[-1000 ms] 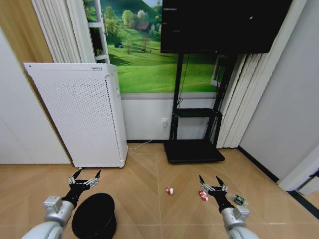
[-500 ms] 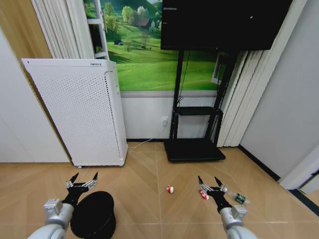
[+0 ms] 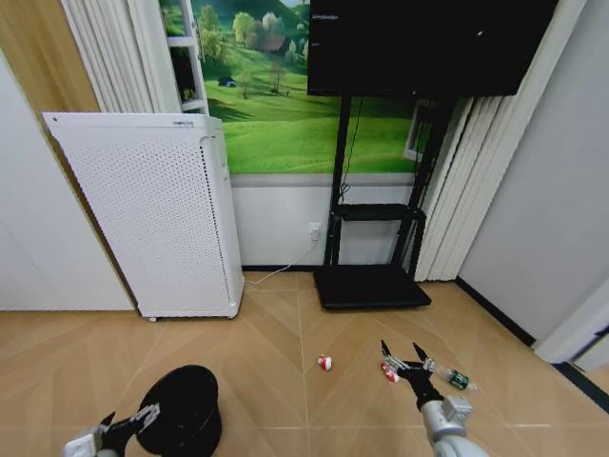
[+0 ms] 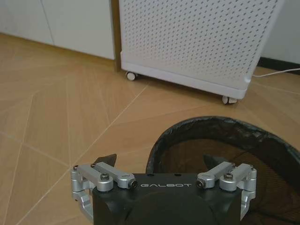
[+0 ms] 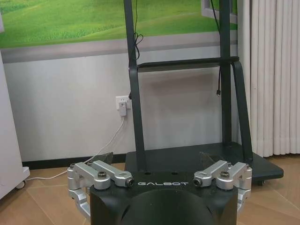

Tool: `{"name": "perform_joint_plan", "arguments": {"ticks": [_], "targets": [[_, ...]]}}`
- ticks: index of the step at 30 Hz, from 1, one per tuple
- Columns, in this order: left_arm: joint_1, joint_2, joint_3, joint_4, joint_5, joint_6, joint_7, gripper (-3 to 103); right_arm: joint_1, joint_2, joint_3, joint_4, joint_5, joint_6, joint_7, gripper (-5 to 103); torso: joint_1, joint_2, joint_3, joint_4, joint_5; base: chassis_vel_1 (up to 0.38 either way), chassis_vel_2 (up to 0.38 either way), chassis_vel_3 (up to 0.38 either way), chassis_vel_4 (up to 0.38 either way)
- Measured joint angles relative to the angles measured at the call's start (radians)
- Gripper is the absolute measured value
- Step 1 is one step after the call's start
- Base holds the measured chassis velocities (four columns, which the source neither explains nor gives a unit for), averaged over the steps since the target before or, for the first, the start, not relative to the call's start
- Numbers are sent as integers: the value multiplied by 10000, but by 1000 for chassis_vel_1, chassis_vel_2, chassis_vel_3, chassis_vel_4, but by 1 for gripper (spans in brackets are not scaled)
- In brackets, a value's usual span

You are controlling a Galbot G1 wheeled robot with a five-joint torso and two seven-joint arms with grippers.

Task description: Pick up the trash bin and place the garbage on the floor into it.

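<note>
The left tool (image 3: 128, 426) is hanging low with its fingers spread, released, just beside the black trash bin (image 3: 186, 415) sitting on the floor (image 3: 266, 324). The right tool (image 3: 406, 361) is hovering released above the floor, between a red-and-white wrapper (image 3: 388, 372) and a small bottle (image 3: 459, 380). Another wrapper (image 3: 325, 363) is lying farther left. Beyond, the white appliance (image 3: 152, 224) is standing against the wall.

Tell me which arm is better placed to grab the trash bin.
Probably the left. The left gripper is open right beside the trash bin, its rim just ahead of the fingers. The right gripper, also open, hangs by the red-and-white wrapper.
</note>
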Motion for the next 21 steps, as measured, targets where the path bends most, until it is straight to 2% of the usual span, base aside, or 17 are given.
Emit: {"name": "perform_joint_plan", "arguments": {"ticks": [3, 10, 12, 13, 14, 15, 18, 21], "targets": [[-279, -15, 75, 405, -392, 410, -450, 100, 42, -35, -25, -198, -73, 23, 18, 100, 3, 11, 9, -1, 0, 0, 0, 0, 0], [-556, 206, 58, 718, -763, 859, -534, 102, 101, -45, -21, -488, -99, 172, 88, 100, 9, 27, 20, -1, 1, 0, 0, 0, 0], [-638, 234, 62, 828, -820, 940, -651, 96, 108, -3, -26, -564, -114, 231, 117, 100, 11, 32, 25, -1, 1, 0, 0, 0, 0], [-638, 234, 62, 828, -820, 940, -651, 96, 108, -3, -26, -564, -114, 231, 117, 100, 11, 32, 25, -1, 1, 0, 0, 0, 0], [-686, 238, 84, 887, -921, 978, -812, 90, 111, 11, -27, -599, -126, 250, 123, 100, 11, 36, 27, 0, 1, 0, 0, 0, 0], [-686, 238, 84, 887, -921, 978, -812, 90, 111, 11, -27, -599, -126, 250, 123, 100, 11, 36, 27, 0, 1, 0, 0, 0, 0], [-790, 262, 136, 1012, -1120, 976, -981, 74, 151, 14, -15, -714, -135, 305, 127, 100, 13, 41, 32, 0, 1, 0, 0, 0, 0], [-828, 282, 140, 1043, -1187, 972, -986, 69, 168, 8, -9, -736, -136, 308, 128, 100, 13, 44, 33, 0, 0, 0, 0, 0, 0]]}}
